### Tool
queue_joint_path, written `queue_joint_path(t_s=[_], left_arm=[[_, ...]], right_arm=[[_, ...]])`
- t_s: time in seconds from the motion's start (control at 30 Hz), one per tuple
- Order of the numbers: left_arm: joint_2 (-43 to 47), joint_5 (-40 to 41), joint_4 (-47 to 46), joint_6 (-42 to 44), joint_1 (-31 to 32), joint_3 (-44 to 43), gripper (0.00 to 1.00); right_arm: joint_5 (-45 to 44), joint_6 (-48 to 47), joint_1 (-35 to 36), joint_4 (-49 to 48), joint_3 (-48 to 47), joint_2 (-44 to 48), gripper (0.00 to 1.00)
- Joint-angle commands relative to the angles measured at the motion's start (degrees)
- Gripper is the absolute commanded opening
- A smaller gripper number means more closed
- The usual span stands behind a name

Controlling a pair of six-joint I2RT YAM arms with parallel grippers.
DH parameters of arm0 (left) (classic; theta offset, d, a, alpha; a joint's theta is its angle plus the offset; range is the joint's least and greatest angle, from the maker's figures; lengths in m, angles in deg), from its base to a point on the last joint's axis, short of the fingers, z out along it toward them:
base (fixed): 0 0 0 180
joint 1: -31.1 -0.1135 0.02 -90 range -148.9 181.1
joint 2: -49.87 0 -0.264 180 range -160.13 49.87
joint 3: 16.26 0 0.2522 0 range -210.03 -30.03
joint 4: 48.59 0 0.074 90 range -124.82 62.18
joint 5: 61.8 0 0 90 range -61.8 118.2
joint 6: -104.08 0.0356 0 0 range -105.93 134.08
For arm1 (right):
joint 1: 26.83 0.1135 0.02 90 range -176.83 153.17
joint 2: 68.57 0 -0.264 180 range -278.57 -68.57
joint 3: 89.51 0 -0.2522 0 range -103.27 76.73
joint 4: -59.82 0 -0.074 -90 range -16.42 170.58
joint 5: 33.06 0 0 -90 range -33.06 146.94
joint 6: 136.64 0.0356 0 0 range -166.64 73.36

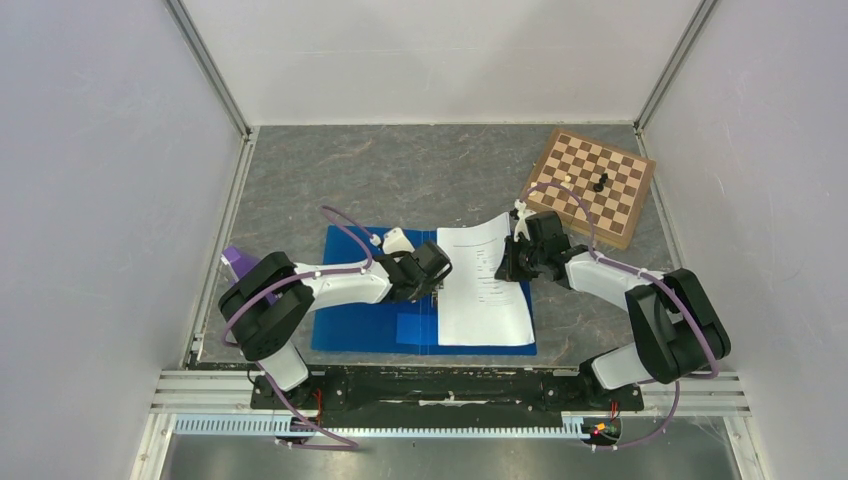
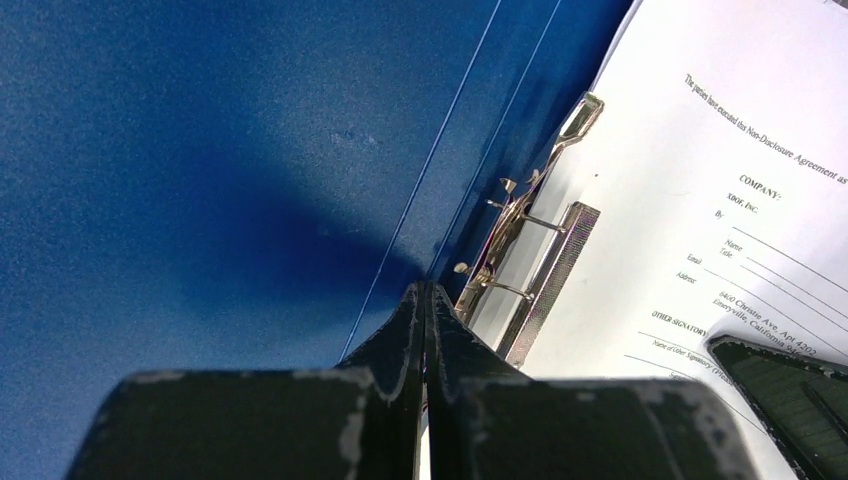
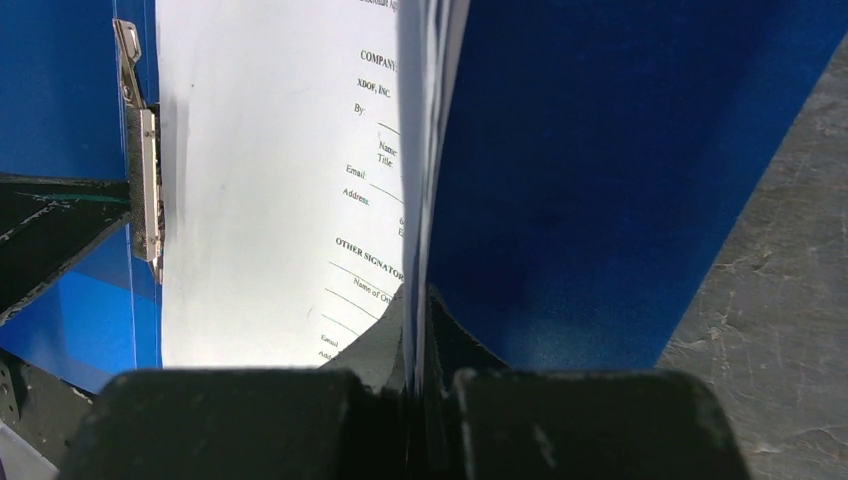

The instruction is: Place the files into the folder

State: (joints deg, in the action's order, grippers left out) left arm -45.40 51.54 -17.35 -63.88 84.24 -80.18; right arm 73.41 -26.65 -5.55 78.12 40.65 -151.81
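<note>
The blue folder (image 1: 365, 325) lies open on the grey table, also in the left wrist view (image 2: 200, 150) and the right wrist view (image 3: 600, 150). The files (image 1: 485, 290), white printed sheets, lie on its right half beside a metal clip (image 2: 530, 250). My left gripper (image 1: 437, 278) is shut, its tips (image 2: 425, 295) at the folder's crease next to the clip. My right gripper (image 1: 508, 262) is shut on the sheets' right edge (image 3: 418, 300) and holds it lifted, so the sheets (image 3: 260, 200) curl up above the folder's right half.
A brown chessboard (image 1: 592, 186) with a black piece (image 1: 600, 183) and a white piece (image 1: 568, 178) lies at the back right. A purple object (image 1: 238, 262) sits by the left wall. White walls enclose the table on three sides.
</note>
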Motion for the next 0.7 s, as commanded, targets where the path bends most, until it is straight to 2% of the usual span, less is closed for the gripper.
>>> queue_joint_path(t_s=[0.0, 0.67], left_arm=[[1.19, 1.14, 2.69, -3.97, 0.82, 1.2, 0.02], [0.11, 1.22, 3.1, -3.96, 1.08, 0.41, 0.02]], right_arm=[[-0.92, 0.03, 0.34, -0.01, 0.34, 1.79, 0.0], [-2.41, -4.62, 1.84, 2.52, 1.45, 3.17, 0.0]])
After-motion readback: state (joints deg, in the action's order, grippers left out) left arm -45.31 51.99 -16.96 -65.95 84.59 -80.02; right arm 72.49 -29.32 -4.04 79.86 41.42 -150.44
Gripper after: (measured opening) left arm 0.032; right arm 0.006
